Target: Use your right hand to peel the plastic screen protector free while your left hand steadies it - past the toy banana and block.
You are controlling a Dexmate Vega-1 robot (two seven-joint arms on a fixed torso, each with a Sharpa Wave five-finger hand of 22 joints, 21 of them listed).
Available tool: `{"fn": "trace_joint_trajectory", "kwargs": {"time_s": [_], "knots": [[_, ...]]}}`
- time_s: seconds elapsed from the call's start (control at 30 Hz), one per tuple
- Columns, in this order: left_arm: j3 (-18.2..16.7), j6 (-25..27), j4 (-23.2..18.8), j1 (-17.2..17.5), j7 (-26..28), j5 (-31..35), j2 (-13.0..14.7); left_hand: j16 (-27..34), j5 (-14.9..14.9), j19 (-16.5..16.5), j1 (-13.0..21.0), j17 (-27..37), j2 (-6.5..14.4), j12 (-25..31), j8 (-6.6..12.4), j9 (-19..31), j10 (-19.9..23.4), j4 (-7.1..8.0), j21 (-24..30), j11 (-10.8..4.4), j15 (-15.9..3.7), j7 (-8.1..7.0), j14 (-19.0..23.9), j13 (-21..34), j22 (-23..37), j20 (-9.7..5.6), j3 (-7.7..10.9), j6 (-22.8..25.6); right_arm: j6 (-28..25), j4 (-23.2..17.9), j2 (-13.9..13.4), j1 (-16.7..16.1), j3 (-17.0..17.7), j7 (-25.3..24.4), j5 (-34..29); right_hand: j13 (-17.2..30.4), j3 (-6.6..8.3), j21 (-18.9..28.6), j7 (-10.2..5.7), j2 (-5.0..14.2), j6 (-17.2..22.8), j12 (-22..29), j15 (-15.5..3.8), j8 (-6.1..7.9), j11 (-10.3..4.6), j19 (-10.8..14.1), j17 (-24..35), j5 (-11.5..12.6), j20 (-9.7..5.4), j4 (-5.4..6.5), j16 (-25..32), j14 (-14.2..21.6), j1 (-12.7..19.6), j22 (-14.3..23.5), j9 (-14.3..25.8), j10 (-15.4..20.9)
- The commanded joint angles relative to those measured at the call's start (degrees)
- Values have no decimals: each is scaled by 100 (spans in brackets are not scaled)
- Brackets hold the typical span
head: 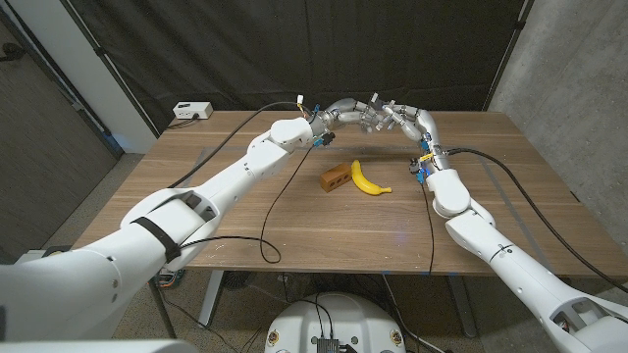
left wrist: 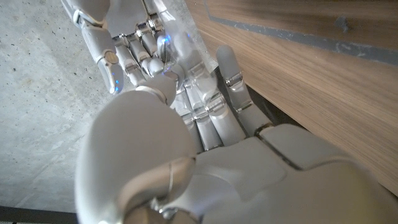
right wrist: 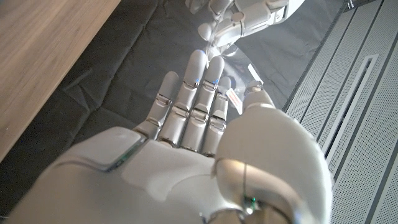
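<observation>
Both hands meet in the air above the table's far side, beyond the yellow toy banana (head: 370, 178) and the brown block (head: 336, 178). The clear plastic screen protector (left wrist: 186, 46) is between them and hard to make out in the head view. My left hand (head: 348, 108) holds one end of the film; its fingers (left wrist: 211, 112) lie along the sheet. My right hand (head: 399, 116) is opening at the other end, where the film (right wrist: 241, 84) glints. The right hand (left wrist: 124, 37) also faces the left wrist camera, and the left hand (right wrist: 242, 18) the right wrist camera.
The wooden table (head: 294, 226) carries a white box (head: 191, 111) with a cable at its back left corner. Black cables trail across the table from both arms. A dark curtain hangs behind, and a concrete wall stands at the right.
</observation>
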Motion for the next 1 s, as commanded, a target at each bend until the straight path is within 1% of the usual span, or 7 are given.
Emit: {"fn": "trace_joint_trajectory", "kwargs": {"time_s": [0.03, 0.3, 0.47, 0.53, 0.7, 0.83, 1.0], "knots": [[133, 499, -479, 20, 115, 172, 233, 27, 38, 64, 12, 57, 52, 58, 45, 52, 433, 22, 12, -352, -16, 264, -47, 64, 5, -611, 0, 304, 255, 224, 97, 25, 38, 111, 172, -11, -83, 47, 28, -15, -327, -127, -728, -42, 63, -97, -30, 4, -6, 14, 19, -141, -152, -59, -9, -183], [57, 676, -719, 129, 248, 127, 372, 48, 43, 39, -8, 121, 60, 66, 57, 91, 449, 37, 0, -344, -24, 284, -67, 93, 6, -591, -2, 323, 469, 356, 288, -26, 123, -269, -28, -10, -101, 65, -1, -15, -563, -308, -782, -16, 27, -150, -84, 25, -13, -49, -10, -391, -174, -157, -22, -542], [-18, 728, -801, 210, 226, -22, 409, 56, 47, 24, -11, 149, 65, 70, 58, 111, 467, 40, -3, -346, -34, 291, -71, 100, 9, -585, 3, 320, 404, 309, 390, -87, 177, -656, -324, 3, -69, 81, -27, -48, -568, -361, -820, 42, 14, -144, -135, 58, -20, -175, -32, -463, -38, -217, -12, -642], [-25, 690, -798, 215, 186, -45, 428, 55, 48, 28, -11, 163, 60, 71, 60, 123, 464, 37, -1, -330, -32, 294, -87, 111, 10, -586, 4, 322, 314, 266, 428, -113, 200, -850, -470, 17, -24, 124, -49, -37, -452, -322, -848, 120, -64, -55, -107, 94, -81, -291, 54, -395, 112, -268, 3, -537], [-63, 556, -861, 262, 214, -43, 495, 54, 51, -20, -10, 192, 61, 65, 59, 148, 432, 34, -10, -277, -32, 292, -115, 134, 14, -572, 9, 314, 130, 202, 589, -180, 255, -1395, -775, 70, 40, 278, -67, -8, -435, -238, -873, 146, -166, 202, 178, 139, -230, -476, 389, -135, 374, -361, 28, -446], [-95, 388, -849, 282, 153, -62, 547, 52, 50, -40, -14, 219, 66, 64, 59, 172, 433, 37, -10, -295, -30, 287, -139, 146, 17, -567, 12, 308, 44, 173, 645, -204, 266, -1550, -794, 148, 30, 368, -91, -3, -443, -58, -872, 145, -221, 210, 397, 148, -235, -515, 630, 64, 440, -413, 45, -247], [-101, 413, -918, 296, 138, -56, 601, 54, 51, -64, -7, 250, 77, 62, 57, 199, 406, 34, -6, -300, -36, 274, -155, 178, 23, -574, 20, 298, 150, 245, 666, -177, 248, -1516, -685, 290, -29, 468, -18, 2, -95, 253, -862, 258, -270, 272, 499, 143, -229, -479, 804, 273, 388, -493, 62, 101]]}}
